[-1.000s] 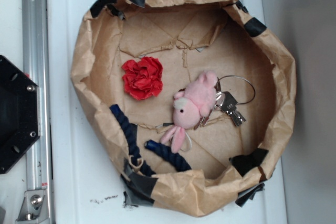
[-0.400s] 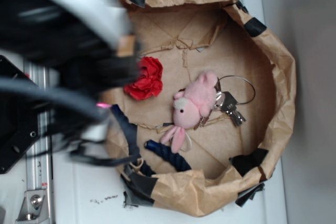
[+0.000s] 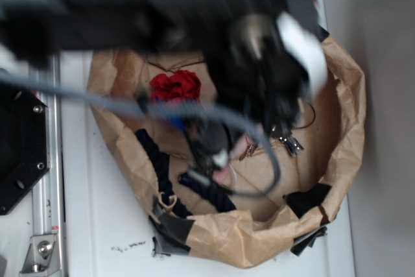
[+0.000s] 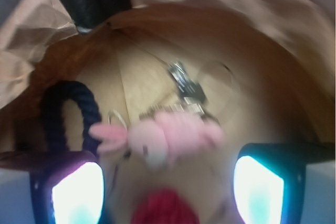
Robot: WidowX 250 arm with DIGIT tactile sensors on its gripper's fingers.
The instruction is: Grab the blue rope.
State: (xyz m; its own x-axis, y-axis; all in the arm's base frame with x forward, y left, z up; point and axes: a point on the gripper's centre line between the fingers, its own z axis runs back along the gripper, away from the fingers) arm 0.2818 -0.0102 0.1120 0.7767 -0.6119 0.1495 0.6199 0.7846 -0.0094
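- Gripper (image 4: 168,184) jaws stand wide apart in the wrist view, one finger (image 4: 71,190) low at the left edge and the other low at the right; nothing sits between them.
- From outside, the arm (image 3: 259,50) is a dark blur across the top of the bag, and the fingers cannot be made out there.
- Rope (image 3: 155,157), dark navy and twisted, lies along the lower-left inner wall of the bag (image 3: 343,95); one leg runs down the wall, the other blunt end points toward the middle of the floor.
- In the wrist view the rope (image 4: 79,106) shows as a dark arch at the left, above the left finger and apart from it.
- Plush (image 4: 163,135), pink, lies directly ahead of the open jaws, its ears or limbs reaching close to the rope's arch.
- Keys (image 4: 186,90) on a ring lie just behind the plush, touching it.
- Red flower (image 3: 175,87) sits on the bag floor near the upper left; in the wrist view a red blur (image 4: 165,211) shows at the bottom edge between the fingers.
- Grey cable (image 3: 130,105) from the arm crosses over the bag, passing above the rope's upper end.
- Black tape (image 3: 308,199) patches mark the rim at several spots.
- Bag rests on a white table (image 3: 97,225).
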